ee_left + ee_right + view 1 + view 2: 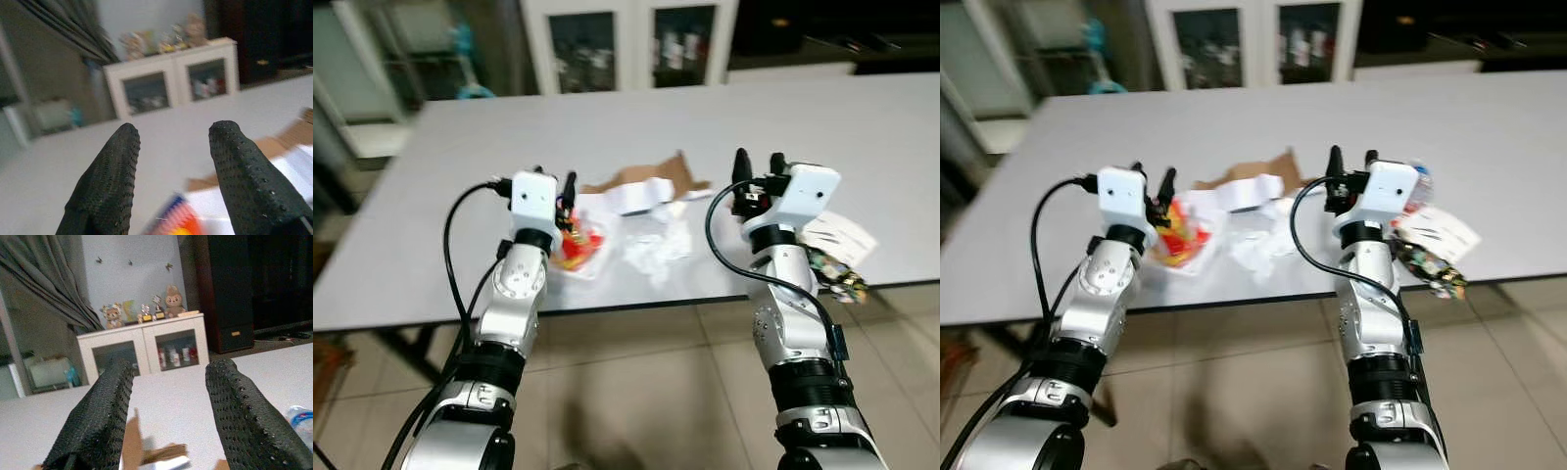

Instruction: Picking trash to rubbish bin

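Red wrapper (579, 245) mid-frame lies at the bench (431, 196) edge; my left claw (171, 161) and right claw (166, 401), both released, could nudge it off

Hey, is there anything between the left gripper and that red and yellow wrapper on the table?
Nothing visible blocks it. The left gripper is open above the table's near edge, with the red and yellow wrapper just beside and below its fingers. The white crumpled paper and brown cardboard lie further toward the right gripper.
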Motion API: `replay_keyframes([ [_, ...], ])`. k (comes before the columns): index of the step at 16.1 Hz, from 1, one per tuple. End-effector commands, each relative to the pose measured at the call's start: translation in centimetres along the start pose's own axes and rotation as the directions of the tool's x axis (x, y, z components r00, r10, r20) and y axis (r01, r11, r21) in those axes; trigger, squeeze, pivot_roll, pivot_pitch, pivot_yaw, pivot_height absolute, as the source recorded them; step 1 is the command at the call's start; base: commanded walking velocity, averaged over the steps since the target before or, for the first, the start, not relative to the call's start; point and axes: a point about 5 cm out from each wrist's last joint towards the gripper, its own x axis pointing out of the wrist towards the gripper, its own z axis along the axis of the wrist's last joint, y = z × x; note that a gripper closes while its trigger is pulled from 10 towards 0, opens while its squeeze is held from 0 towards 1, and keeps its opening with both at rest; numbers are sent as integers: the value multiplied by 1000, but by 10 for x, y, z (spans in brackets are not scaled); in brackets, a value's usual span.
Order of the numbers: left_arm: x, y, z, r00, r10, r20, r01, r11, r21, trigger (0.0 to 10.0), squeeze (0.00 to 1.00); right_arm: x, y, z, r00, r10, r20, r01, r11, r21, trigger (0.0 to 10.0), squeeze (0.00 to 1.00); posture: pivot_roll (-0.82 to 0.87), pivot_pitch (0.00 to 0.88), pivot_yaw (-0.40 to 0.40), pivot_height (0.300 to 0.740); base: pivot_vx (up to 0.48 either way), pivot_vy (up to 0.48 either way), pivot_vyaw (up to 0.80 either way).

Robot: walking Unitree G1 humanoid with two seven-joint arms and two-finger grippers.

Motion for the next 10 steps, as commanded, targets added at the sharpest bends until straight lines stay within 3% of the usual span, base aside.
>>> replay_keyframes([
  [1, 8, 6, 15, 998, 38, 46, -39, 999, 20, 10000, 0, 0, -2, -1, 1000, -5, -7, 5, 1000, -2, 10000, 0, 0, 7, 60, 740, 0, 0, 0],
  [4, 7, 11, 46, 995, 39, 90, -43, 998, 42, 10000, 0, -1, -3, -1, 1000, -11, -11, 11, 1000, -3, 10000, 0, -2, 4, 68, 740, 0, 0, 0],
  [6, -1, 27, 42, 994, 111, 4, -110, 984, 138, 10000, 0, -3, -4, -3, 1000, -15, -19, 15, 1000, 2, 10000, 0, 8, 0, 76, 740, 0, 0, 0],
  [7, -4, 33, 37, 990, 142, -25, -137, 981, 139, 10000, 0, -3, -4, -3, 1000, -14, -19, 14, 1000, 2, 10000, 0, 8, 0, 76, 740, 0, 0, 0],
  [8, -15, 49, 17, 975, 191, -118, -174, 975, 139, 10000, 1000, -3, -2, -3, 1000, -9, -21, 9, 1000, 3, 10000, 0, 9, 0, 75, 740, 0, 0, 0],
  [10, -25, 59, 9, 958, 218, -184, -202, 974, 102, 10000, 1000, -4, -2, -5, 1000, -3, -30, 3, 1000, 3, 10000, 0, 20, 0, 69, 740, 0, 0, 0],
])
